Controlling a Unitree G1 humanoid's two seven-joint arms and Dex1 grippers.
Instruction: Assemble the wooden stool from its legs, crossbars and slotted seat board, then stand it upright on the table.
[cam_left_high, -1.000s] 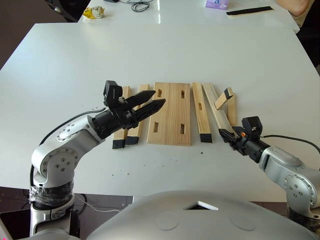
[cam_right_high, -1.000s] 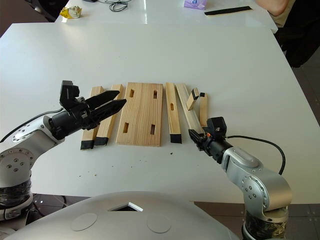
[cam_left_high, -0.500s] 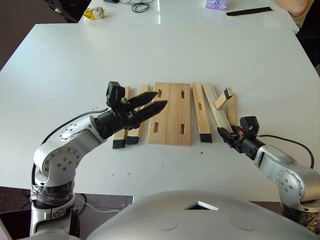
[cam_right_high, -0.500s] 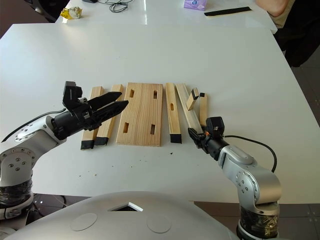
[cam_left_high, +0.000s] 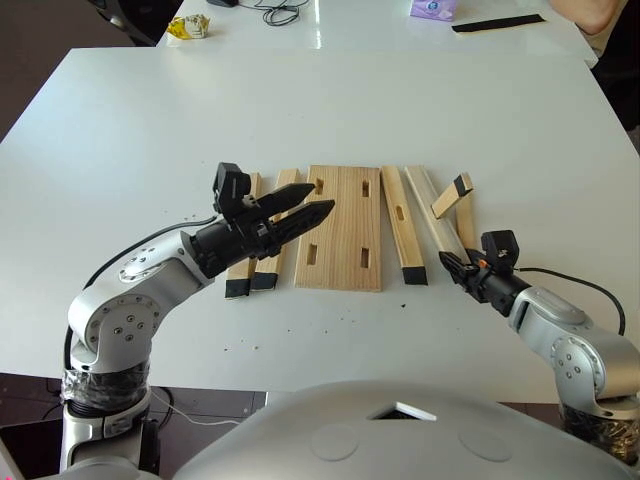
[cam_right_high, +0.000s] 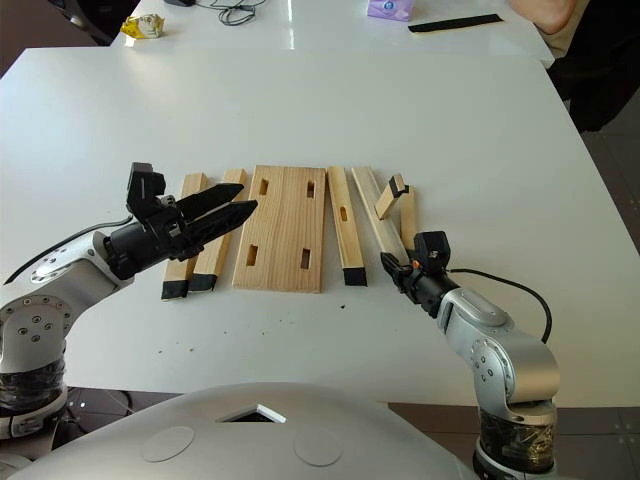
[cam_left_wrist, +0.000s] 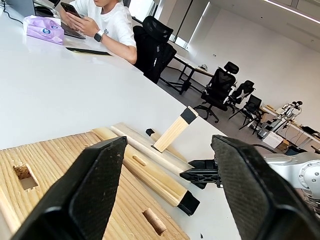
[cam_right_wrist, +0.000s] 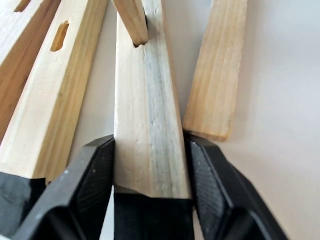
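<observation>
My L hand (cam_left_high: 315, 198) spread above slotted light-wood seat board (cam_left_high: 345, 230), frame centre; R hand (cam_left_high: 446, 262), lower right, pinches pale black-capped wood leg (cam_left_high: 433, 215).

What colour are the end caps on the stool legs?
Black end caps, clearest in the left eye view.

Head eyes share the table (cam_left_high: 130, 110) from above, facing forward-down; left wrist camera looks low across the seat board (cam_left_wrist: 45, 155) toward the right gripper (cam_left_wrist: 187, 170); right wrist camera hugs one leg (cam_right_wrist: 150, 125)
</observation>
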